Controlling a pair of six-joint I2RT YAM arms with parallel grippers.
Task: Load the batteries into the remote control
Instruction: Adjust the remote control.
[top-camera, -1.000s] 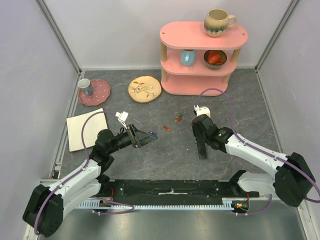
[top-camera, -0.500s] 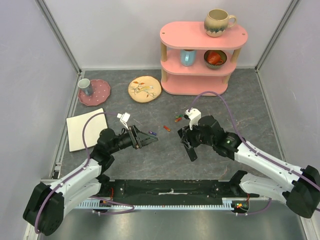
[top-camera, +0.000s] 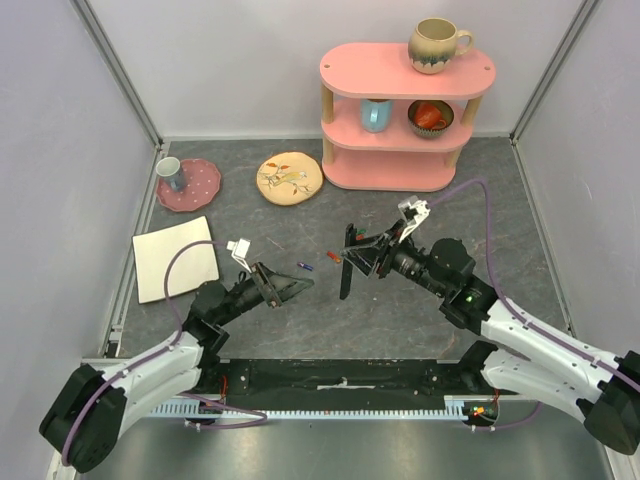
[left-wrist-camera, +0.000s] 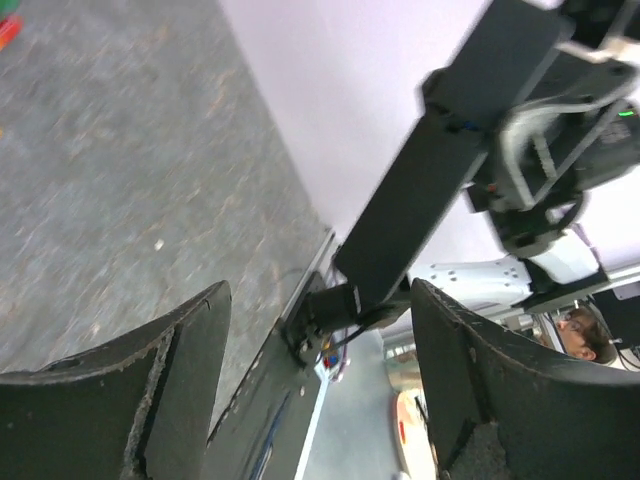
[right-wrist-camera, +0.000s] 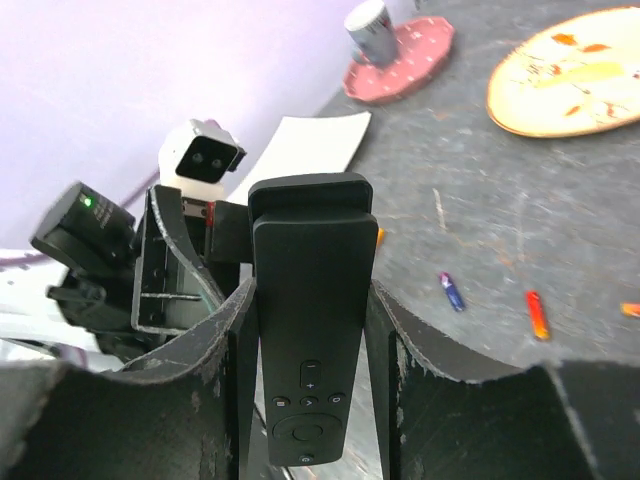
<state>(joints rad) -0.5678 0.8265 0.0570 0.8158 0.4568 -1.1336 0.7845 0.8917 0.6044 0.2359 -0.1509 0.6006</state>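
Right gripper (top-camera: 362, 252), centre of the overhead view, is clamped on the remote control (top-camera: 345, 282), holding it raised above the grey table (top-camera: 420, 320), free end toward the lower frame edge. The right wrist view confirms the grip: both fingers (right-wrist-camera: 205, 360) press the remote's long sides, with the button face toward the camera. Left gripper (top-camera: 293, 284), lower left of centre, stands wide and empty, with its tips near the remote but apart from it. The batteries (top-camera: 333, 257) lie loose on the table just above centre, a blue cell (top-camera: 305, 266) leftmost. Further cells are partly hidden behind the right gripper.
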